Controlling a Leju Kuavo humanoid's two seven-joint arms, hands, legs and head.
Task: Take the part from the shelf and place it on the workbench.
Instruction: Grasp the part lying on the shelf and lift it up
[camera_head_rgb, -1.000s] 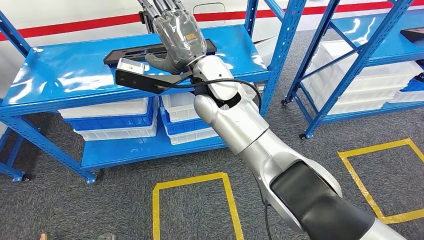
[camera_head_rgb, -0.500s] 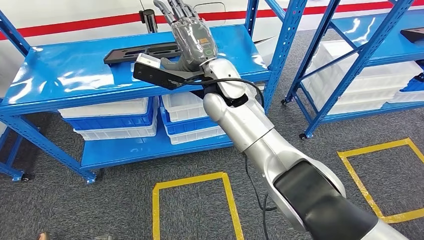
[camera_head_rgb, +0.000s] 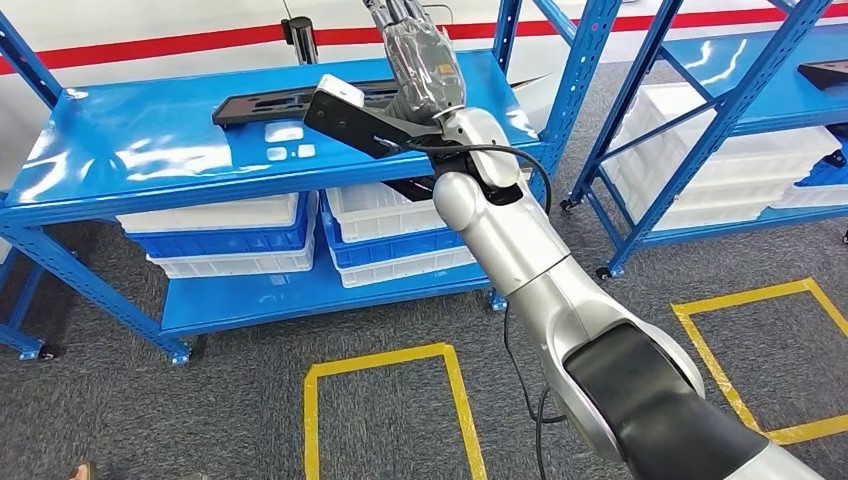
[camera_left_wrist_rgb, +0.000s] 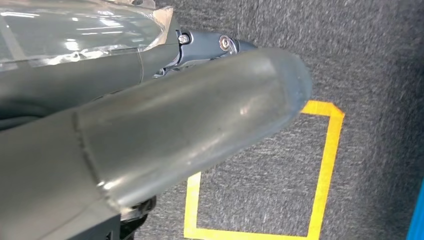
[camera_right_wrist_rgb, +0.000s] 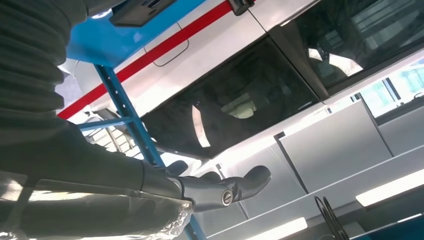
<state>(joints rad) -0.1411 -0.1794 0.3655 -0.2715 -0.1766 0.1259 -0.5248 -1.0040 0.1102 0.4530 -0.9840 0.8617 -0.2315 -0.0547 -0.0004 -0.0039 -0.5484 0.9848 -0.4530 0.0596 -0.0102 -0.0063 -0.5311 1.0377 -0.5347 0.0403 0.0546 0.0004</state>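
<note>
Blue shelf (camera_head_rgb: 140, 160) carries the black part (camera_head_rgb: 265, 103); right robot hand (camera_head_rgb: 420, 60) (fingers apart, empty) hovers beside it and should lower squarely before closing.

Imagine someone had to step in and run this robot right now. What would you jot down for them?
Right hand: raised above the blue shelf, fingers apart, holding nothing.
Left hand: hanging over the grey carpet; whether it is open or closed cannot be told.
The part, a long black piece, lies flat on the top of the shelf, beside the right hand, not gripped.
Done: the reach to the shelf.
Left: grip the part, lift it, carry it to the workbench.
</note>
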